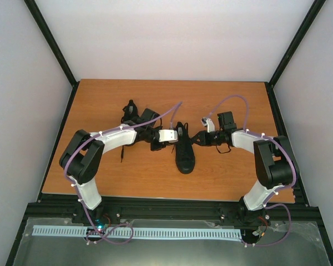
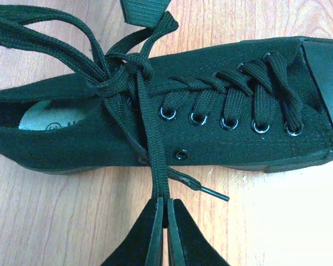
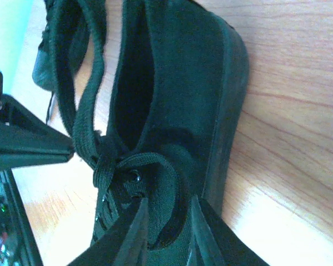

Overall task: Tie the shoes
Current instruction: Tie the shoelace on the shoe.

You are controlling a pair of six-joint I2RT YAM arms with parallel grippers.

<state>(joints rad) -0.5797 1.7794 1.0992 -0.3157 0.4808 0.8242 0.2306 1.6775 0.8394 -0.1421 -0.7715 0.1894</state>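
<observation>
One black shoe (image 1: pixel 184 155) lies mid-table, toe toward the near edge. In the left wrist view this shoe (image 2: pixel 222 138) sits upright with a loose knot (image 2: pixel 125 72) at the top eyelets. A lace strand (image 2: pixel 152 149) runs down from the knot into my left gripper (image 2: pixel 165 205), which is shut on it. A free lace tip (image 2: pixel 213 193) lies beside the jaws. My right gripper (image 3: pixel 167 208) is open at the shoe's other side (image 3: pixel 183 83), with a slack lace loop (image 3: pixel 175 172) lying between its fingers, not pinched.
The second shoe (image 1: pixel 134 113) lies at the back left, partly under my left arm, and shows in the right wrist view's top corner (image 3: pixel 50 50). The wooden table (image 1: pixel 100 172) ends at a black frame rail (image 1: pixel 172 208). White walls enclose the sides.
</observation>
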